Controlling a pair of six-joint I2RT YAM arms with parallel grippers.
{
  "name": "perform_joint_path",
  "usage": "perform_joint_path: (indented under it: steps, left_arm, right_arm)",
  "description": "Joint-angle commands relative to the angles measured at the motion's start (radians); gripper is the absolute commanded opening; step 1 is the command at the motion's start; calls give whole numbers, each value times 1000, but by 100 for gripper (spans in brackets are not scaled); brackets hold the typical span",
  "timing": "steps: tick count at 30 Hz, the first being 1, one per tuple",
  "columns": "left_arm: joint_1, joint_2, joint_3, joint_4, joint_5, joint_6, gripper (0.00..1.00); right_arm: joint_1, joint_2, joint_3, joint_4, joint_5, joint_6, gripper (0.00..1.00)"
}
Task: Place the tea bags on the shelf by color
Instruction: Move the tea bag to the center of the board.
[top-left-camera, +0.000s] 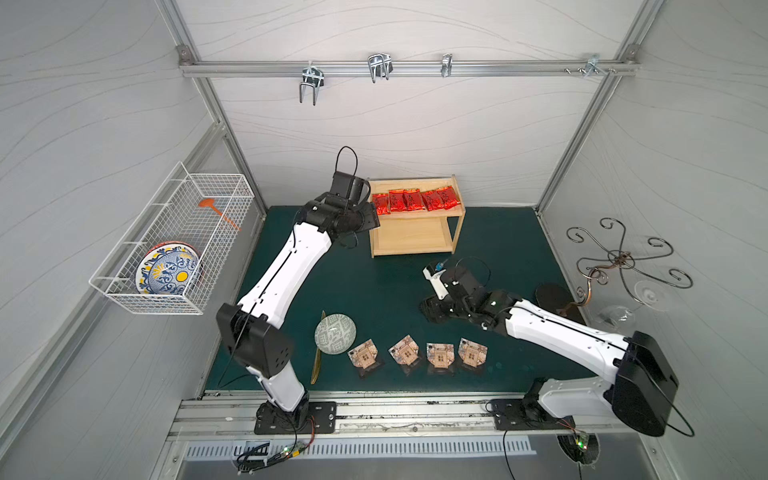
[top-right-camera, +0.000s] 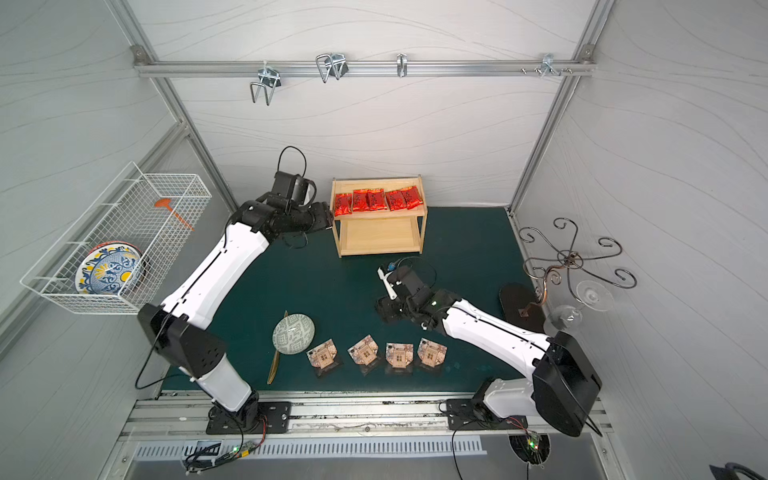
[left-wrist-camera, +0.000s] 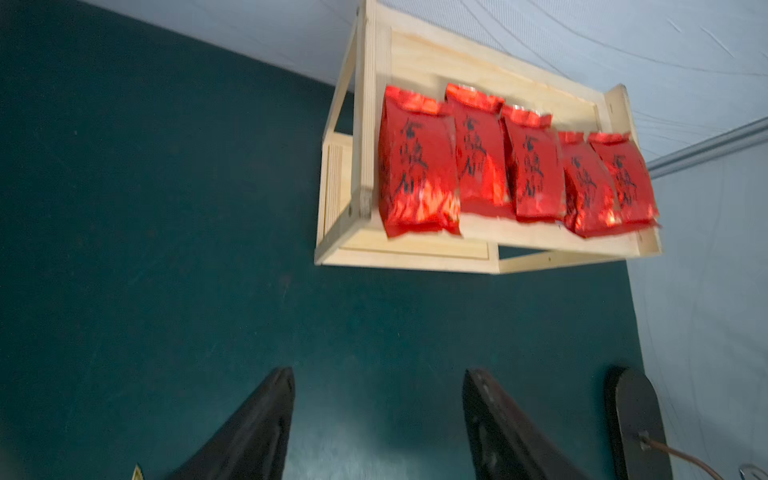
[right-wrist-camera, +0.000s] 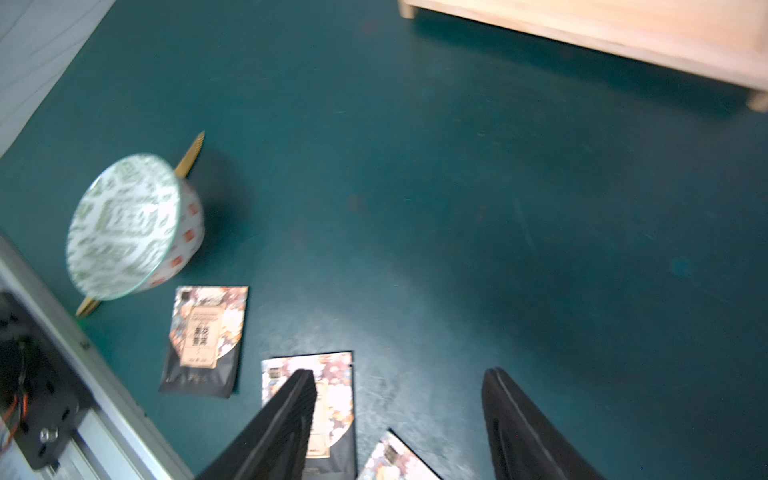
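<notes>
Enclosing everything are pale grey walls (top-left-camera: 415, 137) with a faint wavy grain, held in a metal frame whose back rail (top-left-camera: 415, 68) carries several hooks (top-left-camera: 379, 66). A dark green mat (top-left-camera: 374, 282) covers the floor between them. On the left wall hangs a white wire basket (top-left-camera: 149, 301) holding a blue and yellow plate (top-left-camera: 170, 274) and an orange tool (top-left-camera: 216, 210). The shelf (top-left-camera: 415, 241) stands at the back of the mat against the wall, with the five red tea bags (top-left-camera: 411, 200) lying in a row on its upper tier. A curly metal stand (top-left-camera: 619, 259) sits at the right edge, with a clear glass (top-left-camera: 650, 293) beside it. Near the front, a patterned bowl (top-left-camera: 334, 333) rests over a gold utensil (top-left-camera: 318, 365), and the four brown tea bags (top-left-camera: 440, 355) lie in a line beside it on the mat. The left claw (left-wrist-camera: 378, 374) hangs just beside the shelf's left end, fingers apart with nothing between them. The right claw (right-wrist-camera: 401, 372) hovers over the mat above the brown row, fingers likewise apart and holding nothing.
</notes>
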Motion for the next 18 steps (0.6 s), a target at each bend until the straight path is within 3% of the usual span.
perform_joint_path:
  steps: [1,9,18]
  left_arm:
    - [-10,-80,-160,66,57,-57,70]
    - [-12,-208,-421,107,169,-118,69]
    - [-32,-207,-548,158,255,-128,68]
  right_arm:
    - [114,29,-36,94,105,-81,69]
    - [289,190,-22,104,158,-141,69]
    - [365,107,-174,104,93,-88,55]
